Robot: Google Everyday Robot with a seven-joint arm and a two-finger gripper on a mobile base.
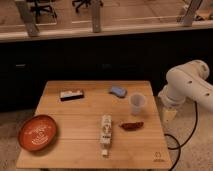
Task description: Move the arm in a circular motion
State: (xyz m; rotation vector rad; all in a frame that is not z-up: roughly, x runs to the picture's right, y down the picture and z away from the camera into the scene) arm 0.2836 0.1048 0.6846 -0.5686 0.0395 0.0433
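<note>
Arm [189,82], white and glossy with thick rounded segments, comes in from the right of the scene and bends down just off the right edge of the wooden table [75,114]. It ends in the gripper [170,114], which points downward beside that edge. Whether the gripper is apart or together I cannot tell, and nothing appears to be held in it. Nearest to it, just to its left on the table, stands a clear plastic cup [137,103]. A small red object [131,125], possibly a chili pepper, lies a little nearer the camera. Farther left and toward the far side is a blue sponge-like item [118,91], and beyond that a dark flat packet [72,94]. A white bottle-like pack [105,131] lies near the table's middle, its long axis running near to far. An orange bowl [37,131] sits at the near left corner, well apart from the arm. A dark cable [175,142] hangs below the arm on the right. The relation that matters for circling is that every tabletop item lies to the gripper's left. A loop swung that way would probably reach the cup first, while the right side looks open.
</note>
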